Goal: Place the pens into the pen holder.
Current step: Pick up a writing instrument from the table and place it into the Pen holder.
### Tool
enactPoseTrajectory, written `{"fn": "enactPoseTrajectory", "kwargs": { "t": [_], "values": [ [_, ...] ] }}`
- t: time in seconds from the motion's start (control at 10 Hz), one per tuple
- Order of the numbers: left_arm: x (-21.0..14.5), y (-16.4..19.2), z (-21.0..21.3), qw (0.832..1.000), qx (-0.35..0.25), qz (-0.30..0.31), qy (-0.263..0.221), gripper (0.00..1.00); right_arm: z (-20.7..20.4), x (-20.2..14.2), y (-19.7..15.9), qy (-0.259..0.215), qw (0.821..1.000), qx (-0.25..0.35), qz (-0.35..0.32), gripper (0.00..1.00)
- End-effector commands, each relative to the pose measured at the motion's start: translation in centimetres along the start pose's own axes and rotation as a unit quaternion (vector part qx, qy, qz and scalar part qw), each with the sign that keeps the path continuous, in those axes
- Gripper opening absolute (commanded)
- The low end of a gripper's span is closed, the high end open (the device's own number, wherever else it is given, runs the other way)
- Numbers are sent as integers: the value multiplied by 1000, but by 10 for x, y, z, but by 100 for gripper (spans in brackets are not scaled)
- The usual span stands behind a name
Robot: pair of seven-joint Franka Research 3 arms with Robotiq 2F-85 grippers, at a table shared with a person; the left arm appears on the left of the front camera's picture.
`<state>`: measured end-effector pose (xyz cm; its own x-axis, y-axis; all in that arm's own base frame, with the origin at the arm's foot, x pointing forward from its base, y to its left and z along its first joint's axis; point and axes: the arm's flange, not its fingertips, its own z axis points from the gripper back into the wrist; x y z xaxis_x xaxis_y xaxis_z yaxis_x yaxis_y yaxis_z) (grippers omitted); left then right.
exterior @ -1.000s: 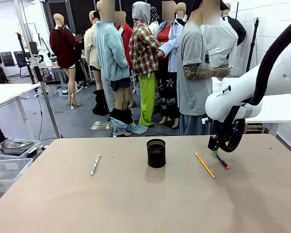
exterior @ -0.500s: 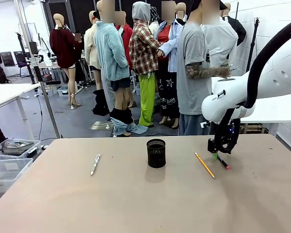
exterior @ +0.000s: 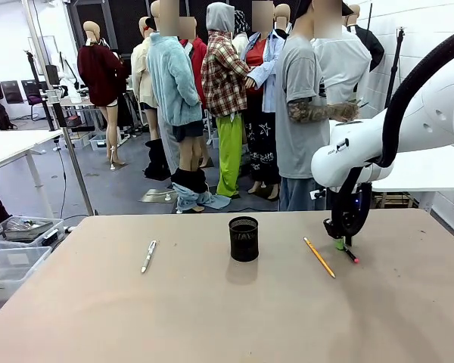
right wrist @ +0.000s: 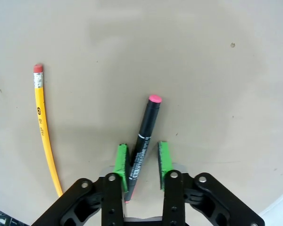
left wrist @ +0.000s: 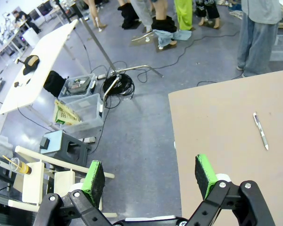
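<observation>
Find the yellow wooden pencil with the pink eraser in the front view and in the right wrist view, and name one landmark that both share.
Front view: the yellow pencil lies slantwise on the table, right of the black wire-mesh cup.
Right wrist view: the pencil runs down the left side, eraser at the top.
Shared landmark: the black pen with a pink tip, beside the pencil, between the fingers of the right gripper.

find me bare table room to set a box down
Free: the near half of the tan table, and between the silvery-white pen and black wire-mesh cup. Crowded: right side, orange-yellow pencil, dark pink-capped pen and right tool.
</observation>
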<state>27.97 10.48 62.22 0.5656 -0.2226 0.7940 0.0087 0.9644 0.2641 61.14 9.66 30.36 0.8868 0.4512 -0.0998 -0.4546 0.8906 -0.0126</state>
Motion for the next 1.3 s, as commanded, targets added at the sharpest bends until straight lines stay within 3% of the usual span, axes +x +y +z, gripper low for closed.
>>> {"fn": "enactPoseTrajectory", "kwargs": {
  "t": [0.0,0.4,0.6,0.7,0.9,1.0,1.1,1.2],
  "values": [
    [1,1,-1,1000,1,2,-3,100,-7,12,2,28,1000,-9,-3,0],
    [1,1,-1,1000,1,2,-3,100,15,3,4,10,997,14,78,0],
    [1,1,-1,1000,1,2,-3,100,42,-16,0,-70,985,58,146,0],
    [1,1,-1,1000,1,2,-3,100,57,-28,1,-143,967,78,194,0],
    [1,1,-1,1000,1,2,-3,100,81,-34,7,-251,905,144,313,0],
    [1,1,-1,1000,1,2,-3,100,92,-31,12,-297,881,154,335,0],
    [1,1,-1,1000,1,2,-3,100,103,-25,16,-370,840,182,352,0],
    [1,1,-1,1000,1,2,-3,100,108,-18,23,-406,804,208,381,0]
  ]
}}
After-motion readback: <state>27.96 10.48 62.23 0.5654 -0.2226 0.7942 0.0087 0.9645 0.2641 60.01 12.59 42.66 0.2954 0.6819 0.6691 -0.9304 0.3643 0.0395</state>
